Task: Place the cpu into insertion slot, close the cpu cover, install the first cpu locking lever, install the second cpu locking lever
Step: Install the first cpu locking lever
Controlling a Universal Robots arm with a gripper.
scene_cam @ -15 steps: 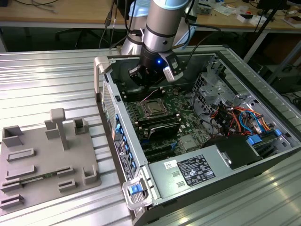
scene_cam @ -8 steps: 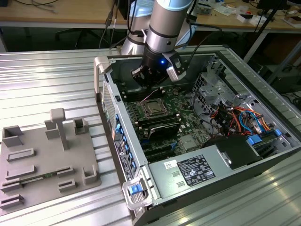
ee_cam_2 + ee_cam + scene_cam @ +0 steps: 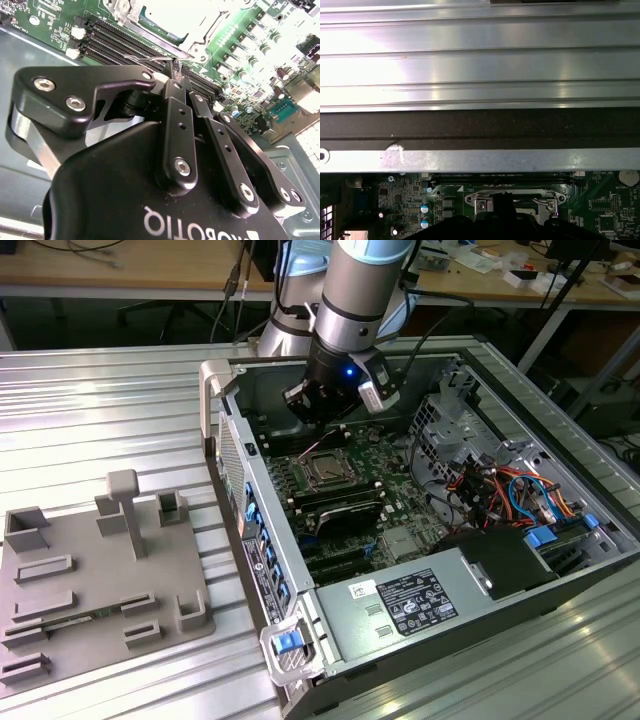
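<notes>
In the exterior view an open computer case lies on the table, with the insertion slot (image 3: 341, 485) on its green board. The cpu (image 3: 326, 472) sits in it, grey top showing through the window of the silver cpu cover (image 3: 306, 464), which lies flat. My gripper (image 3: 322, 428) hangs just behind the slot. In the second wrist view the gripper (image 3: 175, 66) has its black fingers (image 3: 178, 115) together, tips at a thin wire locking lever (image 3: 145, 58) beside the cover (image 3: 200, 44). Whether the lever is pinched is unclear. The first wrist view shows the cover's edge (image 3: 485, 198).
Black memory slots (image 3: 125, 44) run beside the socket. The case wall (image 3: 480, 160) stands close behind the gripper. A power supply (image 3: 400, 605) and coloured cables (image 3: 505, 490) are at the exterior view's right. A grey fixture tray (image 3: 100, 570) lies at the left.
</notes>
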